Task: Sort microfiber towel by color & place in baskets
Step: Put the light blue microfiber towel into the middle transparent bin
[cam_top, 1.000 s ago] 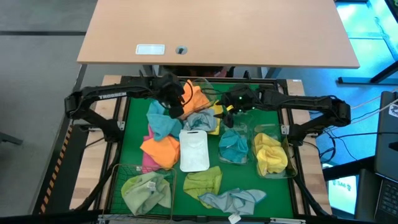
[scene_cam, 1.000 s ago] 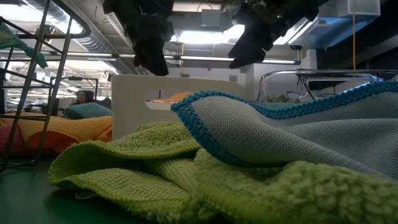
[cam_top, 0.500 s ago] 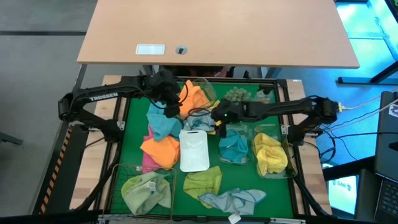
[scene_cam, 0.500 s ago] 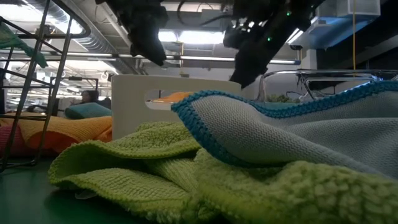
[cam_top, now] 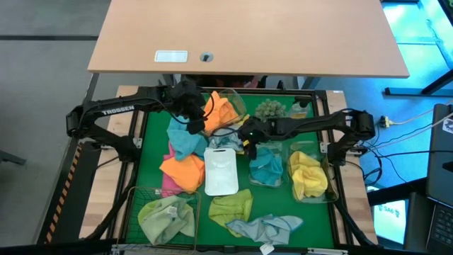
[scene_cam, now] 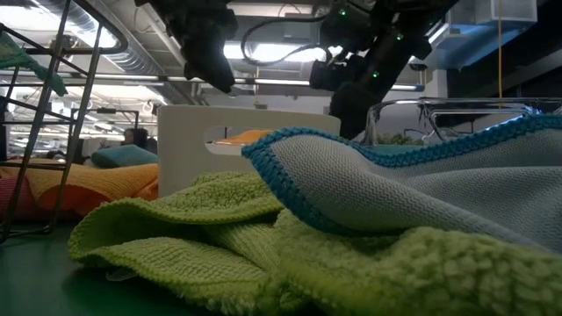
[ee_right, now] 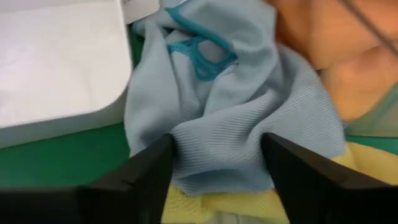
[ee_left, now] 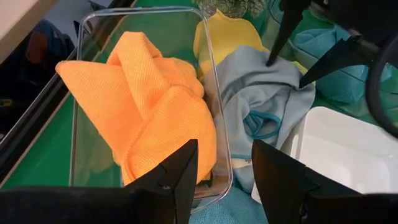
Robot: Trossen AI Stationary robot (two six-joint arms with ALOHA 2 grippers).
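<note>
Right gripper (ee_right: 214,158) has swung down to the pale blue towel (ee_right: 236,118) beside the white tray (ee_right: 56,62); jaws open, straddling its soft, light folds. Pinch a raised fold between them.

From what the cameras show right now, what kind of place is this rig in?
Probably an open-plan lab or office workspace, not a home. The low view shows exposed ceiling ducts and strip lights over a large room; the high view shows a bare wooden desk behind the green-topped table and grey floor.
</note>
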